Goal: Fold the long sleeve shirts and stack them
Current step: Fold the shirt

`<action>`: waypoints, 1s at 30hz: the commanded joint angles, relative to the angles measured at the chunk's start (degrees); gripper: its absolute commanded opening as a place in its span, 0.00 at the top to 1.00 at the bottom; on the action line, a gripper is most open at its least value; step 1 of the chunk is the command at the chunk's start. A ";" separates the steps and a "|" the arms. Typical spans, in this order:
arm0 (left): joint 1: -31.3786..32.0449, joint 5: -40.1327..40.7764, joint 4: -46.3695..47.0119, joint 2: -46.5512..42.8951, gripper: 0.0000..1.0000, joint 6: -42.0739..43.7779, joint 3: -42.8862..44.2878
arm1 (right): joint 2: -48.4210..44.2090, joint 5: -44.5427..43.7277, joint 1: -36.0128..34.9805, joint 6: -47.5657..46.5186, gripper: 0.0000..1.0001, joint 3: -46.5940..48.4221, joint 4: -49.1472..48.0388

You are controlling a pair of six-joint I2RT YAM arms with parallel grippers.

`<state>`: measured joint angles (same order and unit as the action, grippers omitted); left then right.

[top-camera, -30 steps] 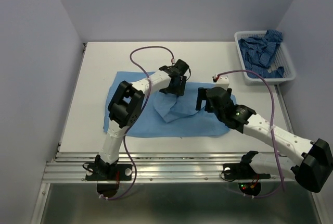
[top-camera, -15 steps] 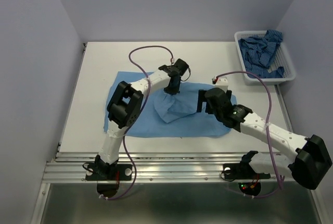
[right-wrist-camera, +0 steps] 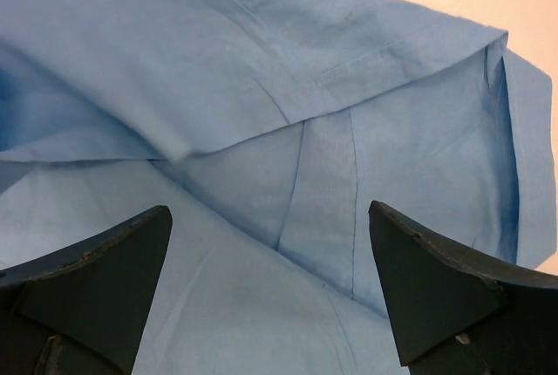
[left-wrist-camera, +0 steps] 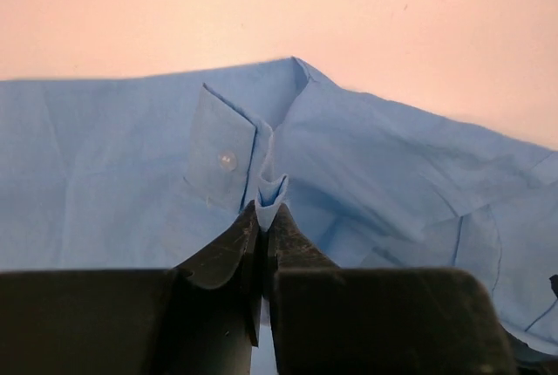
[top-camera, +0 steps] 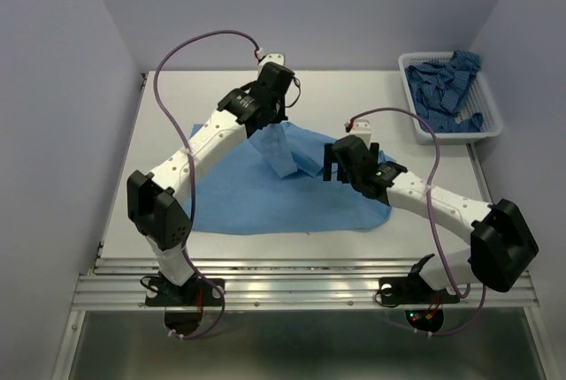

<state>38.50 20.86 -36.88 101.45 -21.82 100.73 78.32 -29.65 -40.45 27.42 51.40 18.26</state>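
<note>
Light blue shirt lies spread on the white table, lavender walls all round; left gripper pinches a fold, right gripper gapes wide over it.

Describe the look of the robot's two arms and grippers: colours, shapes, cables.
The left arm and right arm share white tubular links joined by chunky black joints. A thin purple cable loops along each. The left gripper and right gripper have dark, wedge-shaped fingers. A green light glows on the right arm.
</note>
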 commanded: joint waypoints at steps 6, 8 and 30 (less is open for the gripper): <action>-0.80 -0.21 -0.55 3.13 0.87 -0.92 -1.84 | 2.27 -1.11 1.16 -1.76 0.00 2.57 -3.23; -0.97 1.46 -0.38 3.23 0.93 -2.08 -3.60 | 2.62 -0.76 2.30 -1.84 0.00 2.31 -3.23; -18.11 -0.29 1.55 -6.52 1.00 2.92 16.85 | 4.73 6.62 9.86 -5.09 0.00 1.43 -9.29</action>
<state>20.40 20.99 -37.17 99.15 -21.87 110.74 82.98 -24.23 -30.59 24.14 51.66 12.91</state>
